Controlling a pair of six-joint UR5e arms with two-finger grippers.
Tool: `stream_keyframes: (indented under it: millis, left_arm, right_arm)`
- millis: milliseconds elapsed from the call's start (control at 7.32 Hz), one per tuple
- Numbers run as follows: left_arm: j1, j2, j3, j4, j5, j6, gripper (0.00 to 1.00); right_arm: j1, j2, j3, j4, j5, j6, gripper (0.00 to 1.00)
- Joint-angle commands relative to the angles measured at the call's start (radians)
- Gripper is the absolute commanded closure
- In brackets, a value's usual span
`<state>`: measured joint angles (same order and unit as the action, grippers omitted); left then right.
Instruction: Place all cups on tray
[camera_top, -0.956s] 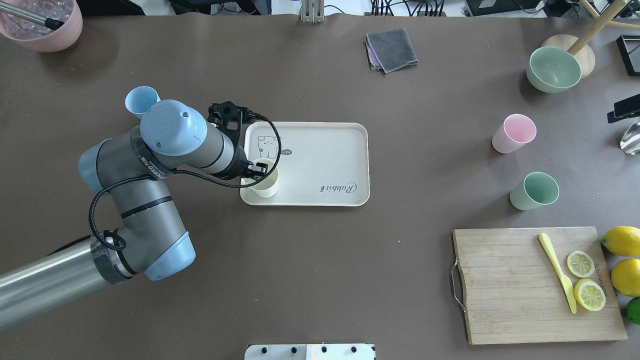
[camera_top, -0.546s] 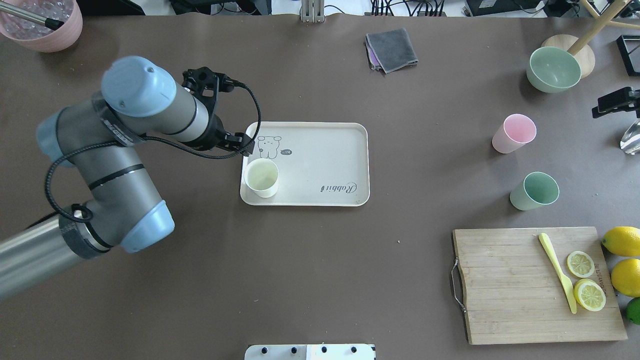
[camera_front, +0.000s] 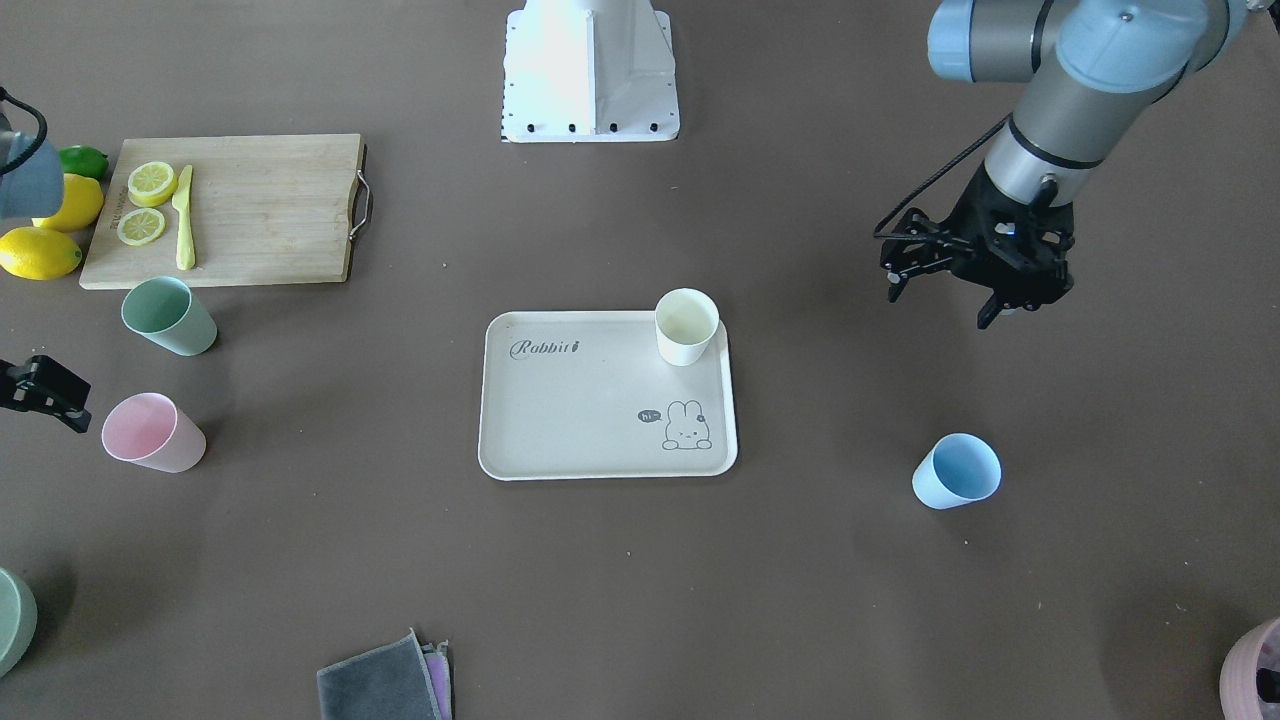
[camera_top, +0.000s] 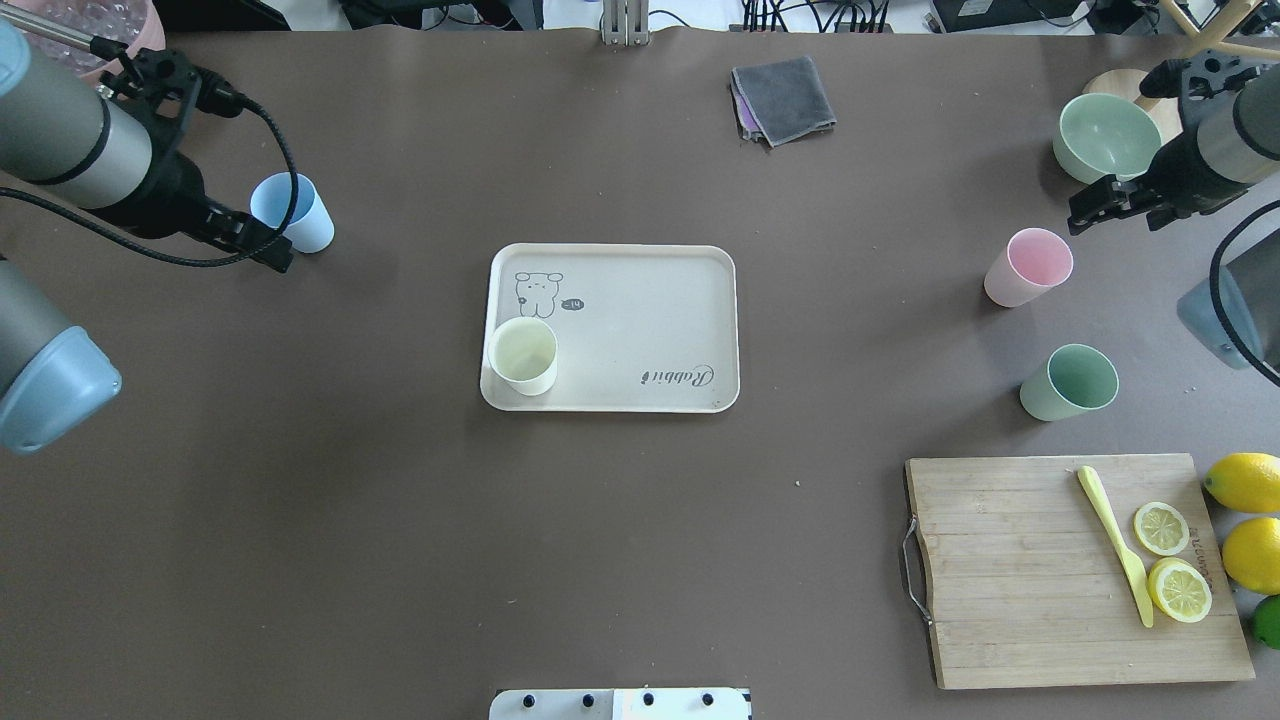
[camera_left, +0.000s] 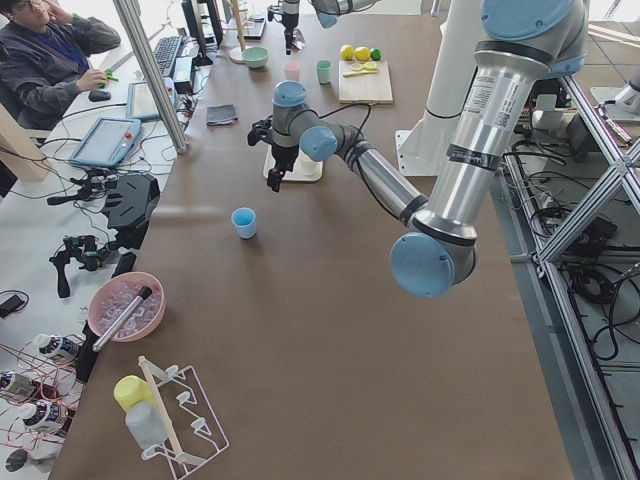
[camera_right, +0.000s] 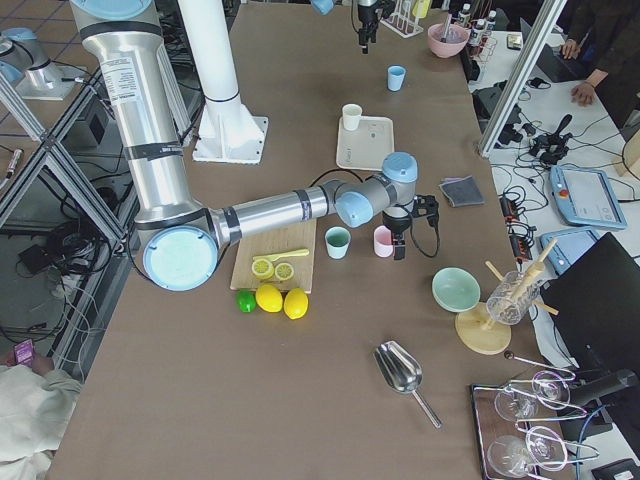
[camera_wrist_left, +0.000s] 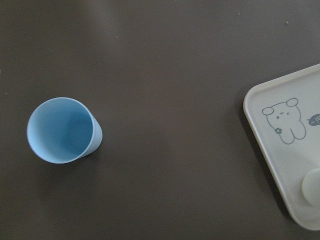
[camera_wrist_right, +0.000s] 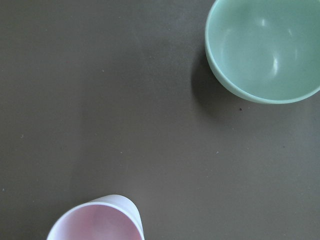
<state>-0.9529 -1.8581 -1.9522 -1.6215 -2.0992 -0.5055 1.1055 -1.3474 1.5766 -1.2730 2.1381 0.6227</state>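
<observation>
The cream-white cup (camera_top: 522, 355) stands upright in the beige tray (camera_top: 640, 310), at the corner next to the bunny drawing. The light blue cup (camera_top: 295, 212) stands on the table left of the tray. My left gripper (camera_front: 940, 300) is open and empty, raised just beside the blue cup, which the left wrist view (camera_wrist_left: 62, 130) shows below it. The pink cup (camera_top: 1028, 266) and mint cup (camera_top: 1069, 382) stand on the right. My right gripper (camera_top: 1105, 208) looks open and empty, above the table between the pink cup (camera_wrist_right: 97, 222) and a green bowl.
The green bowl (camera_top: 1107, 138) sits far right by a wooden stand. A wooden cutting board (camera_top: 1010, 570) holds a yellow knife and lemon slices, with whole lemons (camera_top: 1245, 482) beside it. A grey cloth (camera_top: 783, 98) lies at the far edge. A mauve pot (camera_front: 1250, 680) is at the left corner.
My left gripper let go of the cream cup on the tray and drew back left to the blue cup. My right arm came in from the right edge towards the pink cup.
</observation>
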Motion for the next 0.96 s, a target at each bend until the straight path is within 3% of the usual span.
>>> stream_keyframes:
  millis: [0,137,273,410,546,820]
  left_arm:
    - [-0.018,0.028,-0.013,-0.006,-0.007,0.028,0.01]
    - [-0.018,0.025,-0.013,-0.006,-0.005,0.028,0.01]
    - [-0.018,0.023,-0.010,-0.006,-0.001,0.028,0.01]
    - [-0.018,0.022,-0.010,-0.006,0.001,0.022,0.01]
    - [-0.017,0.020,-0.010,-0.006,0.001,0.016,0.01]
    - [-0.017,0.022,-0.007,-0.006,0.005,0.016,0.01]
  right_arm:
    - [-0.065,0.014,-0.033,0.004,-0.035,0.019,0.04]
    - [-0.081,0.005,-0.035,0.004,-0.043,0.019,0.09]
    - [-0.090,0.002,-0.038,0.004,-0.050,0.019,0.32]
    - [-0.093,-0.001,-0.038,0.004,-0.050,0.019,0.70]
    - [-0.095,-0.002,-0.036,0.004,-0.047,0.019,1.00]
    - [-0.095,0.016,-0.026,0.004,-0.041,0.049,1.00]
